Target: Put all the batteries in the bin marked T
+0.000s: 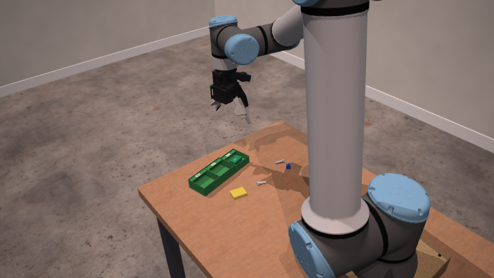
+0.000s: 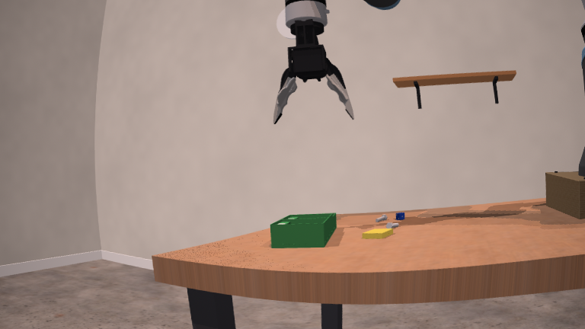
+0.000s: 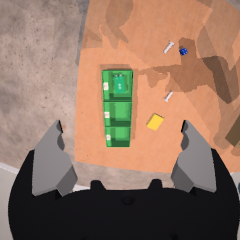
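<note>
A green bin tray (image 1: 219, 171) with three compartments stands upright near the table's far left edge. It also shows in the exterior view (image 2: 303, 230) and the wrist view (image 3: 118, 108). Each compartment has a white label, and the letters are too small to read. A lighter green thing with white marks (image 3: 120, 84) lies in the end compartment nearest the bolts. A small blue object (image 1: 288, 166) lies on the table to the right of the tray. My gripper (image 2: 314, 118) hangs high above the table's edge near the tray, open and empty.
Two silver bolts (image 1: 279, 161) (image 1: 261, 183) and a flat yellow block (image 1: 238, 192) lie on the table right of the tray. The arm's thick column (image 1: 335, 114) stands on a brown base (image 2: 564, 193) at the table's right. A wall shelf (image 2: 453, 78) hangs behind.
</note>
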